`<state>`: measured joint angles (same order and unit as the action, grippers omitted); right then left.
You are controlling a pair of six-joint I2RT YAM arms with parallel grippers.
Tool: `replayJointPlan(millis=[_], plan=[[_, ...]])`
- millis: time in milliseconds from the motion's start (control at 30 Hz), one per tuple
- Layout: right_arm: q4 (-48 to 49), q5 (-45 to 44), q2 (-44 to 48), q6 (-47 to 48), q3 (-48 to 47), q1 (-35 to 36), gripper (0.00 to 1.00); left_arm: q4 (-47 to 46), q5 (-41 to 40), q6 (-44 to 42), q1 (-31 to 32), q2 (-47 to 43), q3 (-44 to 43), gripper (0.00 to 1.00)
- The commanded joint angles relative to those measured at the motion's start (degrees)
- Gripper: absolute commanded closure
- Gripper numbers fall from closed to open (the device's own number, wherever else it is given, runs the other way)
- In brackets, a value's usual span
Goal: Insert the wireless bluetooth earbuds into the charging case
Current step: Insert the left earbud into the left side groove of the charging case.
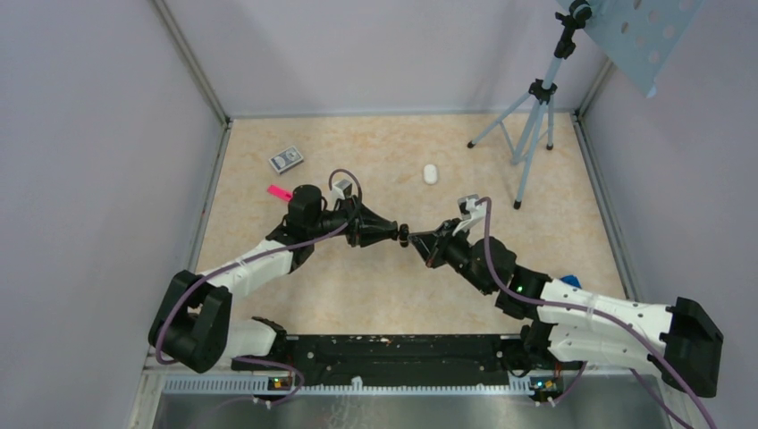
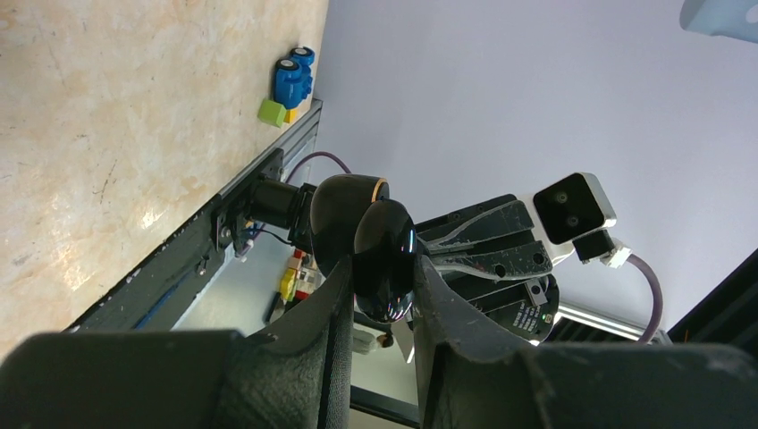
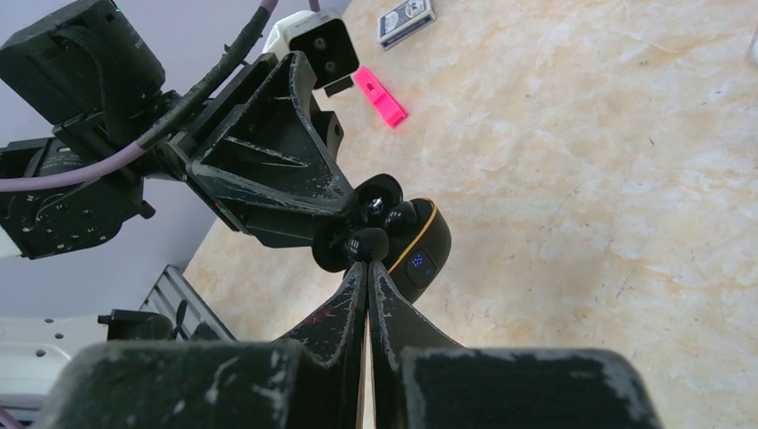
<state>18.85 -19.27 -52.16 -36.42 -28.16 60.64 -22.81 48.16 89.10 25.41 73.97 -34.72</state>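
Note:
My left gripper [image 1: 399,234] is shut on an open black charging case [image 2: 384,259] with a gold rim and holds it in the air above the table's middle. In the right wrist view the case [image 3: 420,255] shows a small blue light. My right gripper [image 3: 367,262] is shut on a tiny black earbud [image 3: 368,243] at its fingertips and holds it right at the case's open mouth. A second dark bud [image 3: 380,198] seems to sit in the case. In the top view the right gripper [image 1: 414,239] meets the left tip to tip.
A small white oval object [image 1: 431,173] lies at the back middle. A card deck [image 1: 286,159] and a pink piece [image 1: 280,192] lie at the back left. A tripod [image 1: 534,116] stands at the back right. Blue and green toy blocks [image 2: 290,85] sit by the near rail.

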Motion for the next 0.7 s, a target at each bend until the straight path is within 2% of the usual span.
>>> replayJointPlan(millis=[0, 467, 667], plan=[[3.0, 0.8, -0.7, 0.7, -1.8, 0.7, 1.0, -1.1, 0.7, -1.4, -0.3, -2.0, -1.8, 1.0], [1.3, 1.3, 1.4, 2.9, -2.5, 0.7, 1.0, -0.9, 0.9, -2.3, -0.3, -1.7, -2.0, 1.0], [0.5, 2.8, 1.8, 4.6, -4.6, 0.8, 0.95, -0.7, 1.0, -2.6, -0.3, -1.4, -2.3, 1.0]])
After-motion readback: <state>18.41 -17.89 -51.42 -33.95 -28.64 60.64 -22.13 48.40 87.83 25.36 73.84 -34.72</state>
